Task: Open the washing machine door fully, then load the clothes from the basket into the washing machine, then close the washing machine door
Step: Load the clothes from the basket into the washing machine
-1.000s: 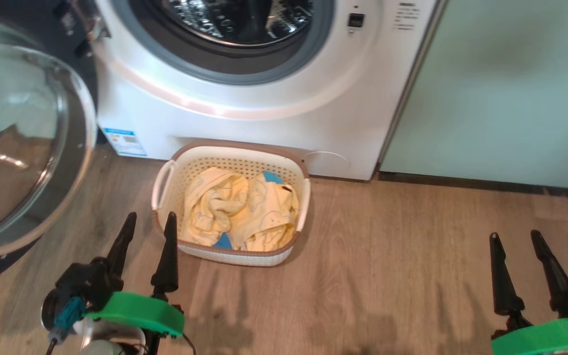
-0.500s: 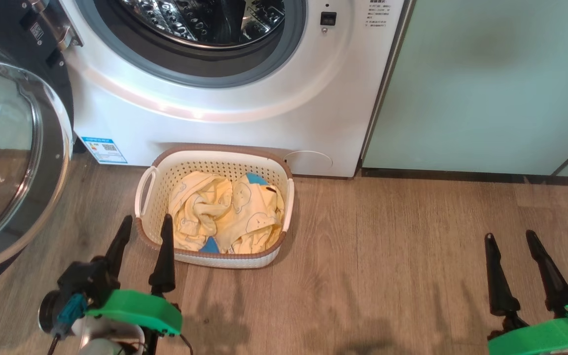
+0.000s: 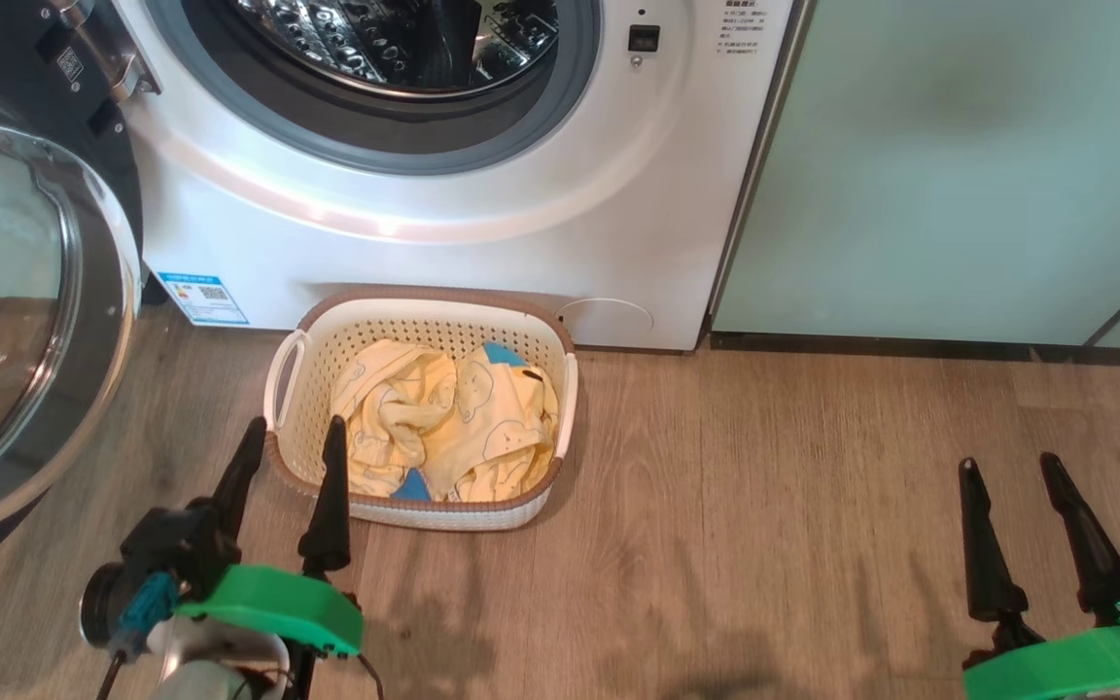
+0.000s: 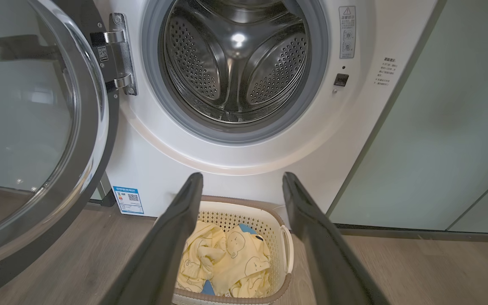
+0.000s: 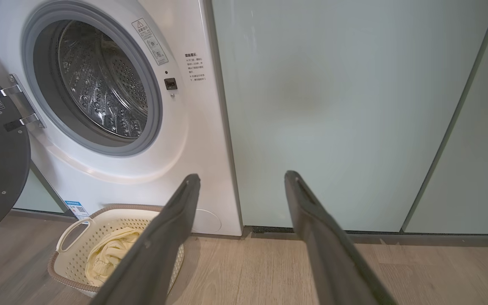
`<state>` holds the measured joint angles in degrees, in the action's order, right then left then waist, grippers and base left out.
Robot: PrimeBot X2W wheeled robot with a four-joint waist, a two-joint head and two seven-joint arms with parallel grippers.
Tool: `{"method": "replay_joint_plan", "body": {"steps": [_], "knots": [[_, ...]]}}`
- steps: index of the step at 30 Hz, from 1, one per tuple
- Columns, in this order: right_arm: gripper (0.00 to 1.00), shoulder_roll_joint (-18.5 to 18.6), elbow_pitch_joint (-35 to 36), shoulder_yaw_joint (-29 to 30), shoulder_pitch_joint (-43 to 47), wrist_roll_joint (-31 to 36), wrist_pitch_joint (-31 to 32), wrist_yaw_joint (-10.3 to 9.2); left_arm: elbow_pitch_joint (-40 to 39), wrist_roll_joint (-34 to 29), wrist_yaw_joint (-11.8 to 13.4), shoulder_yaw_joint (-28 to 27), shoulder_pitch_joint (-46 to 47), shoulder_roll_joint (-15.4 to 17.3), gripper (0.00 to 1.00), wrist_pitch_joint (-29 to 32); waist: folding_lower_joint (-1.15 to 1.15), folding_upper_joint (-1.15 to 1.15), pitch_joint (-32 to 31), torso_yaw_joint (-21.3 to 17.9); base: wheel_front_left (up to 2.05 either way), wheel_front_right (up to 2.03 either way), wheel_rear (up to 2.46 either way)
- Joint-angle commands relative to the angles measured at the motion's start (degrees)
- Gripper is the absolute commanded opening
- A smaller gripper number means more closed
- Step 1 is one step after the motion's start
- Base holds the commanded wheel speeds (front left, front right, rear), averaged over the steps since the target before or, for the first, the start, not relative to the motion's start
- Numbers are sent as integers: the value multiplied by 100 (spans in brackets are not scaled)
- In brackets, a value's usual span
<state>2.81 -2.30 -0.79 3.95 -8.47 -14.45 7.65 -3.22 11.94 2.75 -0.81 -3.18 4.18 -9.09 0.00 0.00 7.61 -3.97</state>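
- Wood-plank floor (image 3: 764, 506) runs up to a white washing machine (image 3: 482, 253), with pale green cabinet panels (image 3: 959, 165) to its right.
- Its round black door (image 3: 25, 321) hangs swung wide on the left hinge. That leaves the steel drum (image 4: 235, 63) unobstructed, so I judge the opening step done.
- A cream basket (image 3: 424, 303) sits on the floor right below the drum mouth, close against the machine's base. It is only a short lift from there to the drum.
- The clothes (image 3: 453, 428) lie crumpled inside the basket, pale yellow with bits of blue. I see nothing in the drum, so loading looks not yet begun.
- The left hand (image 3: 295, 428) is empty, with its fingers spread apart, at the basket's near left corner. From its own wrist, the two fingers frame the pile, as if lined up for a first grab.
- The right hand (image 3: 1007, 462) is also spread and empty. It is well off to the right over bare floor and faces the cabinets, out of the way.
- To my eye the next move is a dip into the pile. Soft cloth may trail over the rim, and a fingertip could catch the perforated wall.
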Motion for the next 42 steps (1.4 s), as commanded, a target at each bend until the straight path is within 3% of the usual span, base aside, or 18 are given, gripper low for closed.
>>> {"method": "replay_joint_plan", "body": {"steps": [1, 12, 30, 42], "knots": [[100, 15, 221, -91, -163, 53, -54, -16, -184, -36, 25, -159, 255, 102, 100, -47, 0, 0, 1, -2, 0, 0, 0], [100, 10, 215, -86, -159, 21, -54, -16, -193, -70, 94, -98, 249, 124, 100, -47, 0, 0, -3, -32, 31, -30, -1], [100, 8, 213, -96, -196, -27, -55, -16, -205, -14, 91, -12, 281, 201, 100, -59, 0, 0, 57, -63, 145, -144, 0], [100, 7, 201, -105, -236, -37, -55, -16, -204, 35, 109, 31, 289, 230, 100, -76, 0, 0, 85, -78, 16, -16, 0]]}}
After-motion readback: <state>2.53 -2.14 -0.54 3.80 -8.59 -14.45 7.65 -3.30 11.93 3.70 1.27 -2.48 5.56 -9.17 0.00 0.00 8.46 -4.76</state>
